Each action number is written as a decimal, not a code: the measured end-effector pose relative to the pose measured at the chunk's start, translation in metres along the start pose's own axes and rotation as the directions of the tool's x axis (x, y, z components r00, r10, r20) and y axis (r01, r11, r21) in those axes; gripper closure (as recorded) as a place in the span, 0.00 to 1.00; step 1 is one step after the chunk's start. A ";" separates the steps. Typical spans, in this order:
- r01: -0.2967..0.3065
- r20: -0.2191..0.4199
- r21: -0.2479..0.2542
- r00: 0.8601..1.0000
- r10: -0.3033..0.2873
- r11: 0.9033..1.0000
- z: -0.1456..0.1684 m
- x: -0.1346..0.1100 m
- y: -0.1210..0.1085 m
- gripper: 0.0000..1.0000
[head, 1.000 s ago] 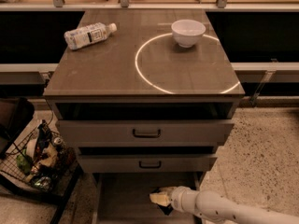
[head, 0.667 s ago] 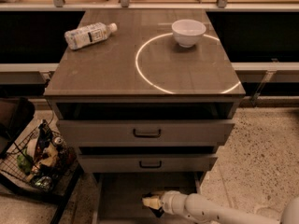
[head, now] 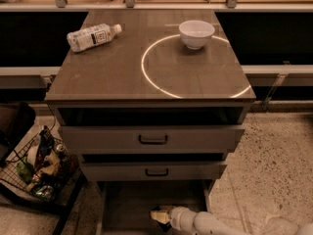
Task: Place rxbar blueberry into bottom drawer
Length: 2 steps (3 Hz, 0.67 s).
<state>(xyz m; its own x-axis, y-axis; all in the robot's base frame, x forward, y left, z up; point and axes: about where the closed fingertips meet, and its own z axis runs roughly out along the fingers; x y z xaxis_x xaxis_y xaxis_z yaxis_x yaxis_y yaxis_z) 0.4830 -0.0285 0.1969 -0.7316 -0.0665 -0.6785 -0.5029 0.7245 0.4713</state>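
Note:
The bottom drawer (head: 129,202) is pulled open under the two upper drawers, and its flat grey floor shows. My gripper (head: 159,215) is over the drawer floor near its front middle, at the end of the white arm (head: 205,224) that comes in from the lower right. The rxbar blueberry does not show distinctly, but it is held at the gripper's tip, not lying in the drawer.
A clear water bottle (head: 93,35) lies on the cabinet top at the back left. A white bowl (head: 196,33) stands at the back right on a bright ring (head: 146,77). Two upper drawers (head: 153,139) are slightly open. A wire basket (head: 39,168) of items stands on the floor at left.
My gripper has moved down toward the floor of the bottom drawer. Nothing on the cabinet top has moved.

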 end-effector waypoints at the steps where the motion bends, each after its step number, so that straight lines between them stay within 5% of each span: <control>1: -0.001 -0.002 -0.004 1.000 0.001 1.000 0.002 0.001 0.002 0.74; 2: -0.002 -0.003 -0.006 1.000 0.002 1.000 0.003 0.002 0.003 0.51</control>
<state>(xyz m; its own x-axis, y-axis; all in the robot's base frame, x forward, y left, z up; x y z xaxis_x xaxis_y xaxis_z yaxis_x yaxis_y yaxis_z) 0.4813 -0.0247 0.1957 -0.7337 -0.0669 -0.6762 -0.5043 0.7205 0.4759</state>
